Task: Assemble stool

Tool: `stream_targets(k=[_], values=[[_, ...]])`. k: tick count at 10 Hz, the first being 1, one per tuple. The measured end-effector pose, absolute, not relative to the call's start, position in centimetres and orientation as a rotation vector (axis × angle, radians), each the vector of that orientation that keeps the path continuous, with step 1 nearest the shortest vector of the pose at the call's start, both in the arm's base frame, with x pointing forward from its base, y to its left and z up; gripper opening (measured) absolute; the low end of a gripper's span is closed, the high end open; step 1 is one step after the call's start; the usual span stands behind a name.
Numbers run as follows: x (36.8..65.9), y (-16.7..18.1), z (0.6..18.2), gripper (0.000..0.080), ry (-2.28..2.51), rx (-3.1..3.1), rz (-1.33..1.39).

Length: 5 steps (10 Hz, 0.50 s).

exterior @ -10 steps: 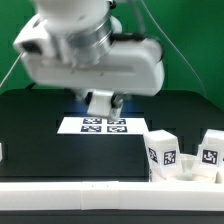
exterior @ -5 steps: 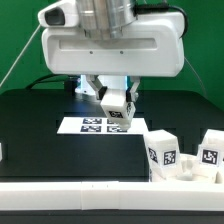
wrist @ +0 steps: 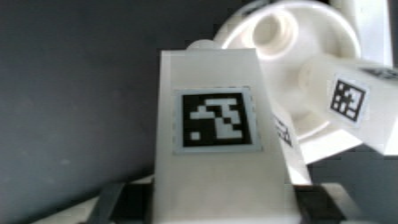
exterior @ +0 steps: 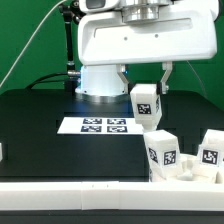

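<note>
The tool [exterior: 147, 86] clamps one white stool leg [exterior: 146, 108] by its top end, aloft over the worktop [exterior: 40, 120] beside the marker board [exterior: 104, 125]. The blocky plastic looks stiff, light and perhaps slick, so its flat opposite faces suit gripping best.

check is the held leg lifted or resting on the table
Lifted: the leg hangs in the fingers, with black table showing beneath it in the exterior view.
</note>
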<state>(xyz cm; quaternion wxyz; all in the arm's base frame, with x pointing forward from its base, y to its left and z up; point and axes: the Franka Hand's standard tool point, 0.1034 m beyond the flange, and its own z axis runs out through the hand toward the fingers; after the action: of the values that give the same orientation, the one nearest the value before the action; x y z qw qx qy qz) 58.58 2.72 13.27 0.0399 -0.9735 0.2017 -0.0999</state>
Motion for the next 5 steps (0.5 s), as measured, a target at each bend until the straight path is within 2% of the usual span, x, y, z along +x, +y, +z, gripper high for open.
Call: stream_targets(k=[2, 5], values=[[58.6, 3.1, 13.1, 0.0338, 0.606, -2.987, -0.347], [59.9, 6.0, 13.6, 0.0338, 0.491, -3.015, -0.345]])
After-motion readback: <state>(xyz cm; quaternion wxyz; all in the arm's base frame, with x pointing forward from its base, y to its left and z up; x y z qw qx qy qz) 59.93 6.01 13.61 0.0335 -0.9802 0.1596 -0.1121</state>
